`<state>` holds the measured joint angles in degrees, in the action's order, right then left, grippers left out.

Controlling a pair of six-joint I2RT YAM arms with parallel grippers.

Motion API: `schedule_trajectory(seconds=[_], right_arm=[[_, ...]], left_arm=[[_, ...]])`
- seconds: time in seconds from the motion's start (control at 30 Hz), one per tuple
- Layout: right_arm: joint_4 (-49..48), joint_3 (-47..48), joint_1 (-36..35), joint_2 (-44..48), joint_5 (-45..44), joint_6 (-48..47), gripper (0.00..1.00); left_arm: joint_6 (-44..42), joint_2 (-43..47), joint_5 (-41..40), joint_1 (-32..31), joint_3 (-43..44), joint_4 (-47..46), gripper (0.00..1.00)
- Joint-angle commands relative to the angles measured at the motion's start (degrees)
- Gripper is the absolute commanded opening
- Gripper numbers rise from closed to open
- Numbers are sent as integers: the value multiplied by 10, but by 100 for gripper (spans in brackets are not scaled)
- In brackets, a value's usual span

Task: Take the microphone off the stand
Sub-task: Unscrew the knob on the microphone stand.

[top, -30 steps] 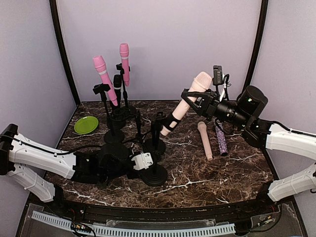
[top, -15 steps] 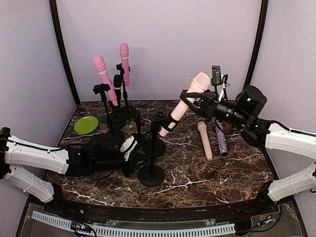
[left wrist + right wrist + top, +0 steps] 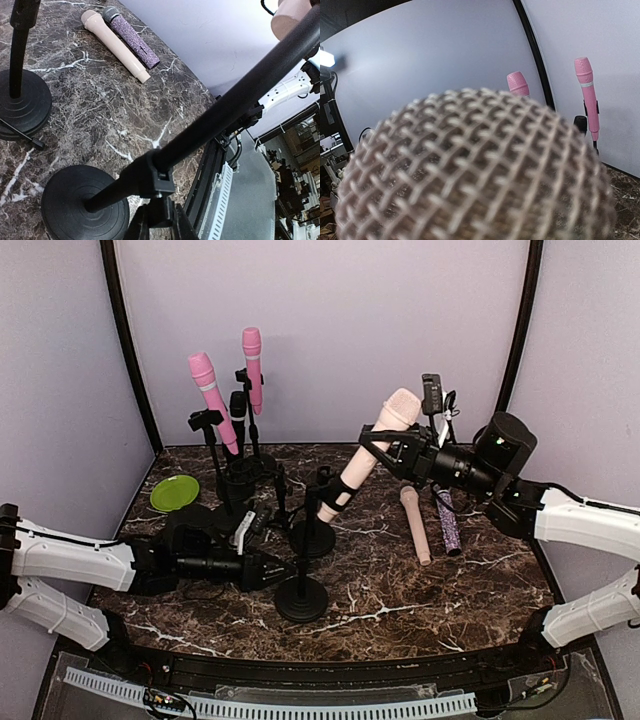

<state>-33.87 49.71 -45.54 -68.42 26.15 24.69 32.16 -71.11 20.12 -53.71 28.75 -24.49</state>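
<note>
A pale beige microphone slants up to the right, its lower end in the black clip of a black stand with a round base. My right gripper is shut on the microphone's body just below the head. The mesh head fills the right wrist view and hides that gripper's fingers. My left gripper is low over the table, shut on the stand's pole. In the left wrist view its fingers pinch the knob under the pole's collar, above the base.
A beige mic and a purple glitter mic lie on the table at the right. Another stand base sits just behind. Pink mics on stands are at the back left, with a green plate.
My left gripper turned beside the stand and shut on the stand's pole. The stand's base slid slightly left. The microphone and right gripper shifted a little left.
</note>
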Motion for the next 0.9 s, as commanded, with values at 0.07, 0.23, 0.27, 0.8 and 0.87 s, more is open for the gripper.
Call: schedule_trajectory(seconds=[0.07, 0.23, 0.27, 0.8, 0.87], right_arm=[[-5, 20, 0, -4, -8, -11, 25], [-4, 20, -3, -6, -10, -13, 25], [-3, 20, -3, -6, -10, -13, 25], [2, 19, -4, -8, -15, -17, 25], [3, 20, -4, -8, -16, -17, 25]], left_arm=[[84, 18, 101, 36, -44, -2, 22], [84, 33, 105, 51, -32, -7, 41], [83, 35, 105, 51, -26, -6, 43], [60, 33, 84, 55, 32, 43, 55], [58, 29, 77, 56, 35, 50, 50]])
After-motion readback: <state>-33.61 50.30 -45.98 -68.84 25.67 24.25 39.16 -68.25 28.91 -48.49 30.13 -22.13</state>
